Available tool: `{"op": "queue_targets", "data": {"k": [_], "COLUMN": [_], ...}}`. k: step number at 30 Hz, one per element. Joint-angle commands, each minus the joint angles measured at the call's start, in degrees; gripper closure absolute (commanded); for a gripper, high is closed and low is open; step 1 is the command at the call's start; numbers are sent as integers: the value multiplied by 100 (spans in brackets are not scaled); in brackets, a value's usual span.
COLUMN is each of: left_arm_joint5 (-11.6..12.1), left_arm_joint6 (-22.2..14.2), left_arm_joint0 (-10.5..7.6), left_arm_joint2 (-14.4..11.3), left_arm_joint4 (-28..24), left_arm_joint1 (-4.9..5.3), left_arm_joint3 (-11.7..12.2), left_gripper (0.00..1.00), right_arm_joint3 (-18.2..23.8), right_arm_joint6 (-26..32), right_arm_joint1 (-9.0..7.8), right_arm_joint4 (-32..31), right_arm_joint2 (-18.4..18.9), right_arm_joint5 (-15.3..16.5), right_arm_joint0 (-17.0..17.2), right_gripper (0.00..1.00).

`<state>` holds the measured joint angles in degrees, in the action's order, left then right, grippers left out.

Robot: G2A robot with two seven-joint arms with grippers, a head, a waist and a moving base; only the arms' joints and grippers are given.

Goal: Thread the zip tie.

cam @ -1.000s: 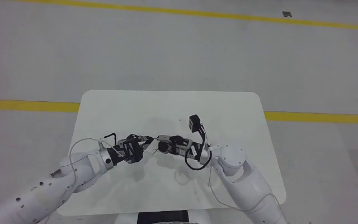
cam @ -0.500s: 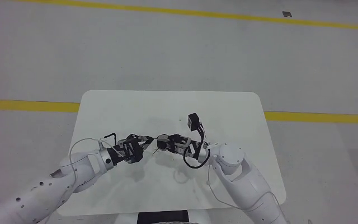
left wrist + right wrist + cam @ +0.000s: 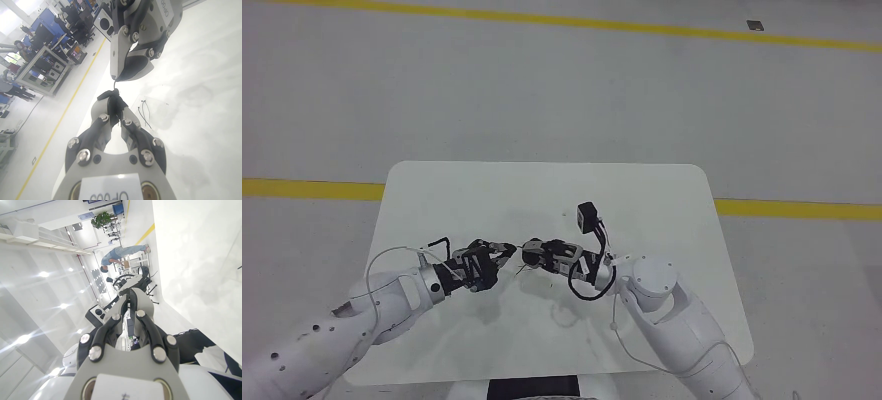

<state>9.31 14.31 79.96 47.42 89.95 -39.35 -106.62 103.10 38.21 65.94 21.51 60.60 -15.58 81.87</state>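
Table [image 3: 662,190] edges lie well clear; left hand [image 3: 113,95], right hand [image 3: 118,76] pinch zip tie [image 3: 114,85].

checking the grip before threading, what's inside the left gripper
The left gripper is shut on the zip tie: a short black end sticks out from its tips and runs to the right gripper, also shut on it. How much strap lies between the pads is covered.

Zip tie [image 3: 114,85] mostly hidden inside the clenched left claw [image 3: 114,97], head indiscernible.
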Motion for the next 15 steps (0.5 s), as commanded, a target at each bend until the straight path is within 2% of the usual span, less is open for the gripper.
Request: {"op": "queue_targets", "data": {"k": [1,15], "left_arm_joint5": [0,0], "left_arm_joint6": [0,0], "left_arm_joint0": [0,0], "left_arm_joint2": [0,0], "left_arm_joint4": [0,0], "left_arm_joint1": [0,0], "left_arm_joint3": [0,0], "left_gripper": [100,100], "right_arm_joint3": [-2,-21], "right_arm_joint6": [-3,-45], "right_arm_joint1": [-2,-15], "right_arm_joint4": [-7,-10], "right_arm_joint2": [-10,-24], "right_arm_joint5": [-2,-13], "right_arm_joint0": [4,6], "right_gripper": [100,100]}}
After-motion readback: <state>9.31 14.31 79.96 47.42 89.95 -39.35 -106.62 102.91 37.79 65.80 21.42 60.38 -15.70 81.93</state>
